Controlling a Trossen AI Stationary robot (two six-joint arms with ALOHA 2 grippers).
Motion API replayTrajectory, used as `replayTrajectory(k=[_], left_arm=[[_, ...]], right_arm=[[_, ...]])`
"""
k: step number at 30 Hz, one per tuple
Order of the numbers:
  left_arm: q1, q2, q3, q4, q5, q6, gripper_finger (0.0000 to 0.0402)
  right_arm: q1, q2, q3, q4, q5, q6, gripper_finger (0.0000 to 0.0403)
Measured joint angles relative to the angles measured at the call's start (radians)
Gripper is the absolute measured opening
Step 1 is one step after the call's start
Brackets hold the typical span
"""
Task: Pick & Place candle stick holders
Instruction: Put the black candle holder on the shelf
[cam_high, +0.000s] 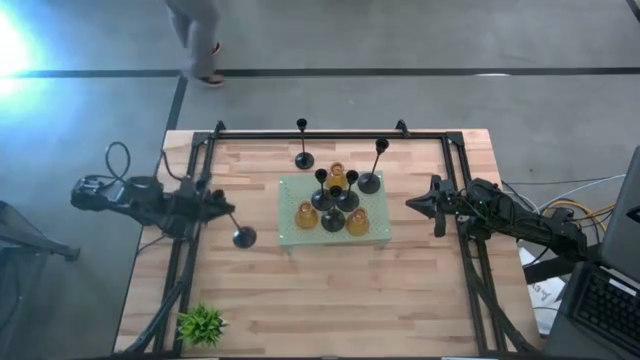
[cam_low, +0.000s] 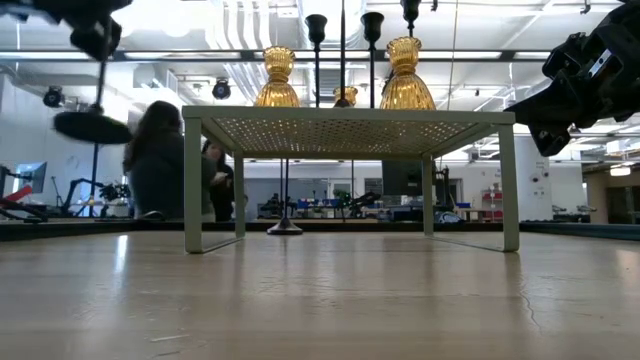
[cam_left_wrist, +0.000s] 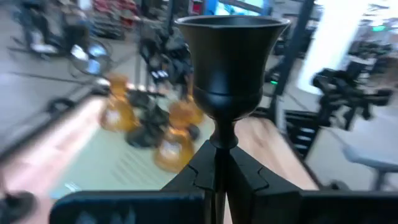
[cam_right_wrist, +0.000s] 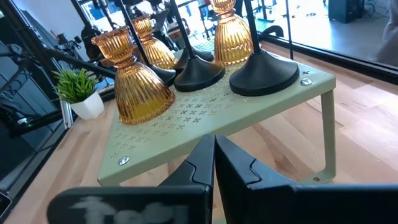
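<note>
A pale green stand (cam_high: 290, 235) in the middle of the table carries three amber glass holders (cam_high: 306, 215) and four black holders (cam_high: 333, 220), all on their bases. One more black holder stands on the table by its far side. My left gripper (cam_high: 218, 207), left of the stand, is shut on another black holder (cam_high: 244, 237), which shows lifted in the low view (cam_low: 92, 125). My right gripper (cam_high: 415, 204) is shut and empty to the right of the stand; it also shows in the right wrist view (cam_right_wrist: 214, 155). My left gripper pinches the black holder's thin stem (cam_left_wrist: 219, 146) between its two fingers, just below the cup (cam_left_wrist: 227, 56). The fingers come about level from the table's left and lie across the stem. The holder hangs roughly upright, its round base (cam_low: 92, 125) clear of the table.
A small green plant (cam_high: 201, 323) stands at the near left corner. Black frame rails (cam_high: 190, 190) run along the table's left, far and right sides. A person (cam_high: 200, 40) walks beyond the far edge, and people (cam_low: 165, 165) sit in the room behind.
</note>
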Motion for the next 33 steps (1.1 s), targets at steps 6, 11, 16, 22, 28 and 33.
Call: replayTrajectory(k=[6, 11, 16, 22, 28, 33], left_arm=[[0.0, 0.161, 0.151, -0.005, -0.07, 0.097, 0.0016], [0.001, 0.301, 0.297, -0.072, -0.189, 0.146, 0.0016], [0.011, 0.41, 0.414, -0.099, -0.372, 0.244, 0.0016], [0.083, 0.505, 0.48, -0.004, -0.384, 0.343, 0.0016], [0.242, 0.581, 0.496, 0.099, -0.242, 0.372, 0.0016], [0.396, 0.645, 0.494, 0.155, -0.133, 0.355, 0.0016]], right_arm=[[0.0, 0.0, 0.0, 0.0, 0.0, 0.0, 0.0008], [0.0, 0.0, 0.0, 0.0, 0.0, 0.0, 0.0008], [0.0, 0.0, 0.0, 0.0, 0.0, 0.0, 0.0008], [0.0, 0.0, 0.0, 0.0, 0.0, 0.0, 0.0008], [0.0, 0.0, 0.0, 0.0, 0.0, 0.0, 0.0008], [0.0, 0.0, 0.0, 0.0, 0.0, 0.0, 0.0008]])
